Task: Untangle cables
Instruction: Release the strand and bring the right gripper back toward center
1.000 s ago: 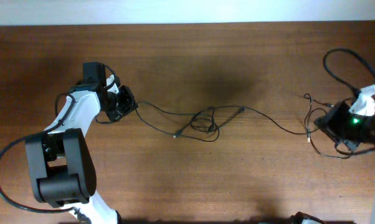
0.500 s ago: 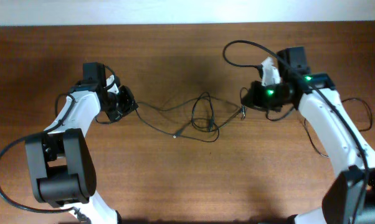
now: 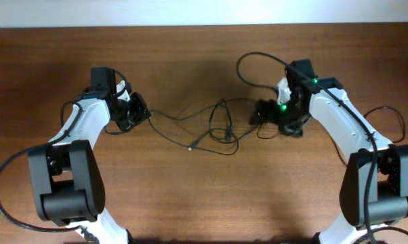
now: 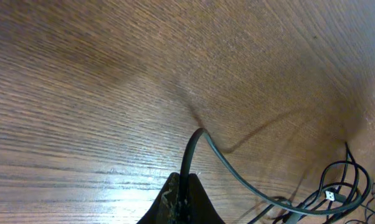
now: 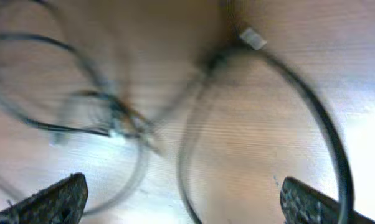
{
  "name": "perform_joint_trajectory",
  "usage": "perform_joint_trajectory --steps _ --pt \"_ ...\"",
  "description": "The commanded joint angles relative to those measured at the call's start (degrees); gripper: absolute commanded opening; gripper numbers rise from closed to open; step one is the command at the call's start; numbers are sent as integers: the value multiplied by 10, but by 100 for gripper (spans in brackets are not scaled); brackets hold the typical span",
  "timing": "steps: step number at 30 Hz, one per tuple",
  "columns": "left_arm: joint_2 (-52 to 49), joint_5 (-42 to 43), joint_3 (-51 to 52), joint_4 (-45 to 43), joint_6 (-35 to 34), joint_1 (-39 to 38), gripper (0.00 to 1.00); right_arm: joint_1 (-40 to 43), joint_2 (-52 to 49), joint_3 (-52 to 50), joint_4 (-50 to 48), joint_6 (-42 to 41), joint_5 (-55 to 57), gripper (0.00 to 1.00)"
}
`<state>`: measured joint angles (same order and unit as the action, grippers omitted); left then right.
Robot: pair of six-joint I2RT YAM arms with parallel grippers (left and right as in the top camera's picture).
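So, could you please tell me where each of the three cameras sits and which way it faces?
Overhead: fixed above the table, looking straight down; both arms, left gripper, right gripper, cables between them.
Left wrist: looks along the wood past its shut fingers, which pinch one of the cables, toward the tangle.
Right wrist: looks down, blurred, at cable loops; own fingertips in the lower corners, apart.
Shared: all three show the cables.

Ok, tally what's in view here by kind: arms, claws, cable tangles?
Arms: 2, left arm and right arm
Claws: 2, left claw shut on a strand, right claw open
Cable tangle: 1, strand count unclear
Total: 5
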<state>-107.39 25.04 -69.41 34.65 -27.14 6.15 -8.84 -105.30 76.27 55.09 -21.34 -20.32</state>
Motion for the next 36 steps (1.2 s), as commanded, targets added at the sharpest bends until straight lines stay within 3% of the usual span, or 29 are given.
perform_joint_trajectory --steps 1,3,5,7,10,13,15,17,18,23,25,30,36 --pt "-4 -4 2 -1 -5 -2 3 -2 -6 2 43 -71 184 99" --pt "-4 -4 2 -1 -5 -2 3 3 -6 27 64 -79 257 99" --pt "-4 -4 2 -1 -5 -2 3 0 -6 91 89 -68 196 99" --pt "-4 -4 2 -1 -5 -2 3 -23 -6 132 90 16 91 98" --pt "-4 -4 2 -1 -5 -2 4 -73 -6 110 79 51 75 99" --pt "-4 -4 2 -1 -5 -2 4 -123 -9 63 -7 64 123 98" --pt "-4 -4 2 -1 -5 -2 4 -145 -11 29 -81 64 140 76" --pt "-4 -4 2 -1 -5 -2 4 -153 -12 13 -115 75 142 65" --pt "-4 -4 2 -1 -5 -2 4 -153 -12 9 -122 76 149 53" --pt "-4 -4 2 -1 -5 -2 4 -153 -29 -11 -198 76 148 46" --pt "-4 -4 2 -1 -5 -2 4 -153 -52 -12 -214 74 143 37" --pt "-4 -4 2 -1 -5 -2 5 -155 -98 -12 -292 74 139 37" --pt "-4 -4 2 -1 -5 -2 5 -155 -103 -12 -292 74 90 37"
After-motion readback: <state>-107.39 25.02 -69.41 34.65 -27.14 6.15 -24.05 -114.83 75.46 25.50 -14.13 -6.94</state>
